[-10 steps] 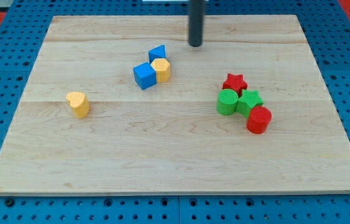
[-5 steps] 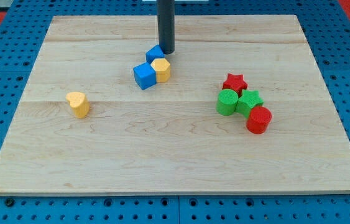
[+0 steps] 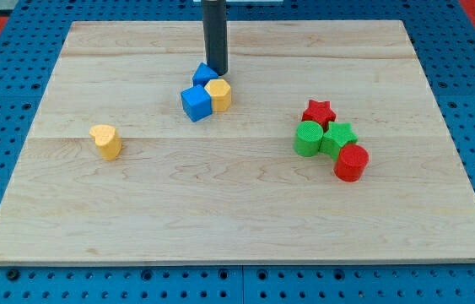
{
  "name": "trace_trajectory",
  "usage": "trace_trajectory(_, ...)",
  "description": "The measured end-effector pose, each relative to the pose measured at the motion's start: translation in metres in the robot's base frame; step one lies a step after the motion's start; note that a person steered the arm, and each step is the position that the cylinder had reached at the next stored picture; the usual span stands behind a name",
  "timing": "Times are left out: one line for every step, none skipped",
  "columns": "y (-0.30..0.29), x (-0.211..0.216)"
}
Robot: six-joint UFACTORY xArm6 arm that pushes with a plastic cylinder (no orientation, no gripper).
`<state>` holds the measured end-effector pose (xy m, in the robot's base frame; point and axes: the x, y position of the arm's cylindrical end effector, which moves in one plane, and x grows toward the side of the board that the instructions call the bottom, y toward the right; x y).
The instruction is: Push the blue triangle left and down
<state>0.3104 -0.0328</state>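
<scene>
The blue triangle (image 3: 203,74) sits on the wooden board (image 3: 237,211) at upper centre. It touches a blue cube (image 3: 195,102) below it and a yellow hexagonal block (image 3: 218,94) to its lower right. My tip (image 3: 216,73) is at the triangle's right side, touching it, just above the yellow hexagonal block. The dark rod rises from there out of the view's top.
A yellow heart-shaped block (image 3: 105,140) lies at the left. At the right is a cluster: a red star (image 3: 319,111), a green cylinder (image 3: 308,138), a green star (image 3: 338,137) and a red cylinder (image 3: 351,161).
The rod has moved left and slightly down from the upper right to the triangle. The blue triangle has shifted a little to the left.
</scene>
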Motion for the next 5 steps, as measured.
trace_trajectory(0.0,0.002)
trace_trajectory(-0.012,0.003)
trace_trajectory(-0.012,0.003)
trace_trajectory(-0.031,-0.02)
trace_trajectory(-0.116,-0.038)
